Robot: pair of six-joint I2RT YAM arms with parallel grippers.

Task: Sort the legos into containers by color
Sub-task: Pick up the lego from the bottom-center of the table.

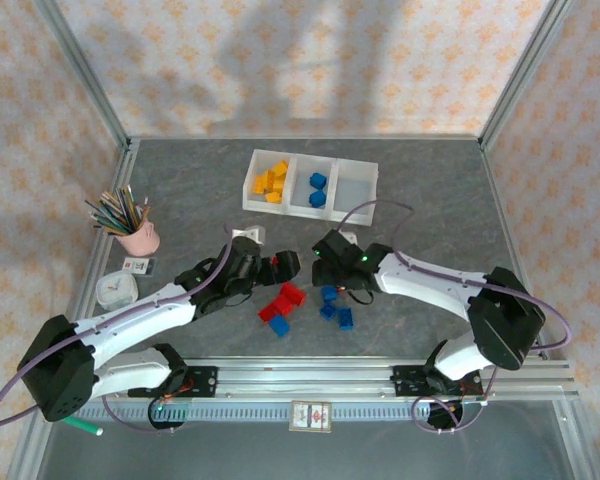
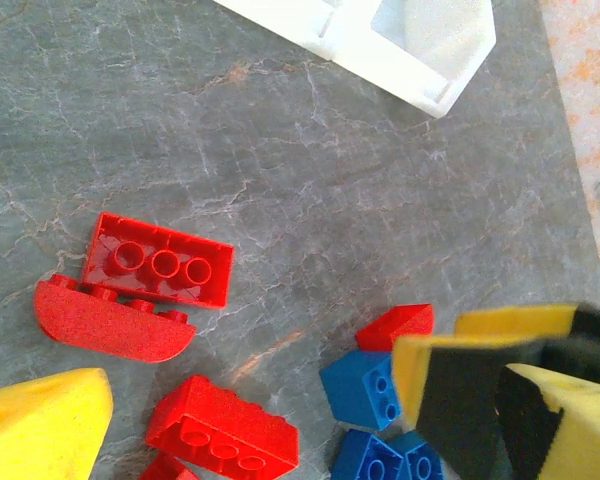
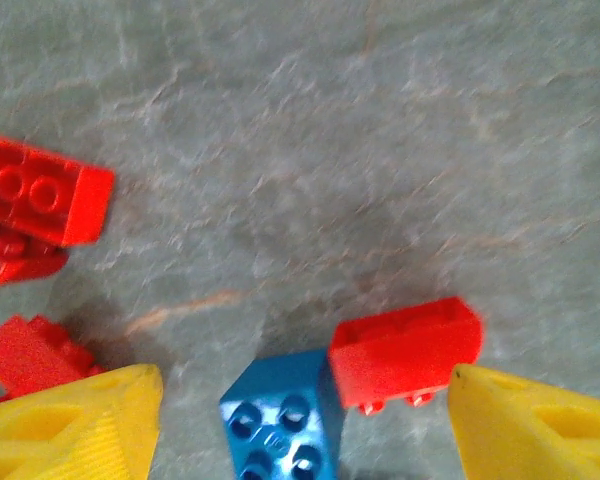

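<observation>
**Legos** (image 1: 282,301): loose cluster mid-bench, red to the left, blue to the right, under the two arm heads. More sit in the tray (image 1: 355,186) at the far side. Its left compartment holds yellow-orange ones, the middle one two blue.

**Right tool** (image 3: 305,372): released, jaws spread over the cluster. A blue brick (image 3: 280,415) lies studs-up between the fingers, clear of both. A red brick (image 3: 405,350) on its side touches it, with one end just beside the right-hand finger.

**Left tool** (image 2: 252,360): released, jaws wide, nothing gripped. Red bricks lie flat on the surface below it, with blue ones near one finger.

**Bench** (image 1: 180,190): dark grey stone-look top, matt, with pale veins and a few rust-coloured streaks. A metal rail (image 1: 310,375) runs along the near edge and carries both arm bases. A pink cup (image 1: 138,240) of pencils stands at the left, well apart from the legos.

**Room**: metal posts (image 1: 85,75) rise from the far corners. The walls (image 1: 300,60) are cream paper with a peach floral repeat, with soft shadows across the back one.
</observation>
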